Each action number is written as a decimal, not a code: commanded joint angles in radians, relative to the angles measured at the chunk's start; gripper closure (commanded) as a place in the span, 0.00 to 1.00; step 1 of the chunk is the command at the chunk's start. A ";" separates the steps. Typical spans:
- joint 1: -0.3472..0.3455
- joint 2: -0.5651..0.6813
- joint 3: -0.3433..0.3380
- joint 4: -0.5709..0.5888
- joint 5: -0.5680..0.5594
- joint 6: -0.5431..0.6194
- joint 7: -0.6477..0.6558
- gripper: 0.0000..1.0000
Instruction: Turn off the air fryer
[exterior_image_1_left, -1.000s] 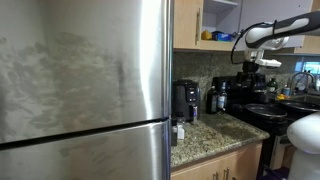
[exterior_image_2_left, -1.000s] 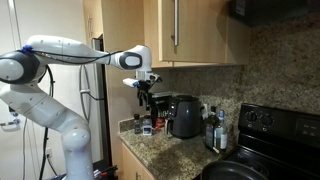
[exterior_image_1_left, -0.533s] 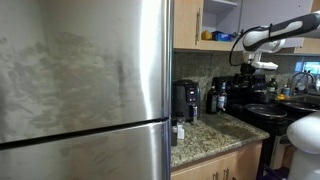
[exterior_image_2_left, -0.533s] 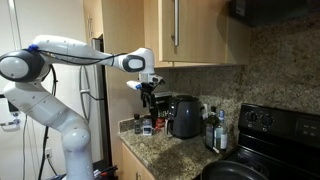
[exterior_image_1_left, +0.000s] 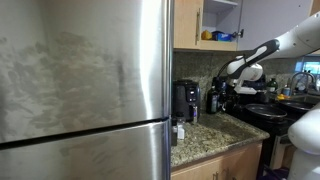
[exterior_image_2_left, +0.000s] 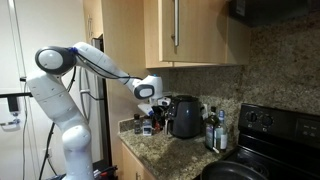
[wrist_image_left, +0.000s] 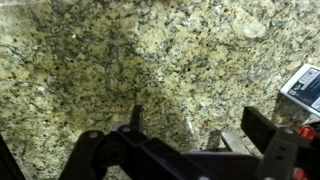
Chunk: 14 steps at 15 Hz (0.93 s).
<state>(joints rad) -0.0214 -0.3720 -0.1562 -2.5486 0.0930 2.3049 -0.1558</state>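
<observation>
Cropped at left, top and bottom in an exterior view: the large stainless steel fridge (exterior_image_1_left: 80, 90). Cut by the right edge there: the white robot arm (exterior_image_1_left: 292, 40). Too small to read: any controls on the tall black boxy air fryer (exterior_image_2_left: 184, 116). Lost against dark shapes behind: the outline of the black gripper (exterior_image_2_left: 151, 106), jaw spacing unclear there. Cropped at the wrist view's bottom edge: its body; at the right edge, a white-rimmed box (wrist_image_left: 300, 85). Cut by right and bottom edges: the black stove (exterior_image_2_left: 262, 120).

I see stainless fridge (exterior_image_1_left: 85, 85) past countertop's far end. Speckled granite countertop (wrist_image_left: 120, 60) fills wrist view. Wooden wall cabinets (exterior_image_2_left: 190, 30) hang above its back edge. Bottles (exterior_image_2_left: 212, 130) cluster near back edge, just beside black stove (exterior_image_2_left: 275, 125). Dark pan (exterior_image_2_left: 235, 170) on stove.
</observation>
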 joint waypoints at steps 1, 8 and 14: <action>-0.009 -0.007 0.015 -0.006 0.005 0.002 -0.004 0.00; 0.127 0.026 0.106 -0.129 0.005 0.360 -0.128 0.00; 0.186 0.039 0.080 -0.139 0.040 0.483 -0.154 0.00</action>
<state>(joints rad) 0.1273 -0.3499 -0.0493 -2.6798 0.0880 2.7073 -0.2566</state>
